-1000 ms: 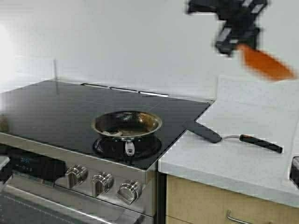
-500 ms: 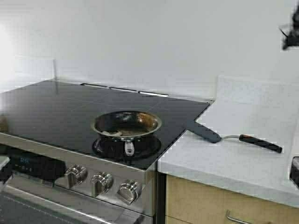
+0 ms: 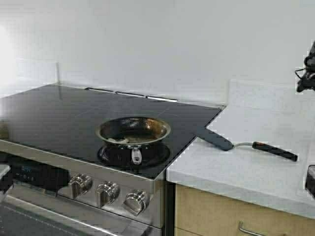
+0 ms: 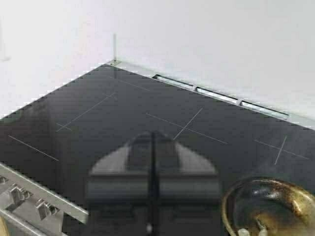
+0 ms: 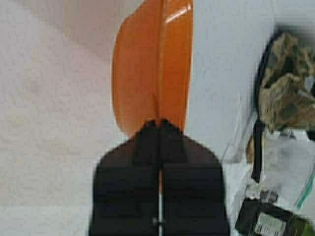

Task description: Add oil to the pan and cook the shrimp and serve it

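Since a second back the right arm had swung off the high view's right edge, taking the orange bowl [image 5: 152, 69] along. The right gripper [image 5: 158, 129] was clamped on that bowl's rim, bowl jutting edge-on past the fingertips, probably emptied and carried away. The left gripper [image 4: 153, 142] sat pressed shut on nothing above the stovetop [image 4: 98, 118], idle. Just beside it sat the pan [image 3: 133, 130], a shrimp [image 3: 121, 140] inside. The spatula [image 3: 246, 144] waited on the counter [image 3: 236, 172].

Left gripper [image 4: 152, 189] closed, empty — right gripper [image 5: 158, 129] clamped.
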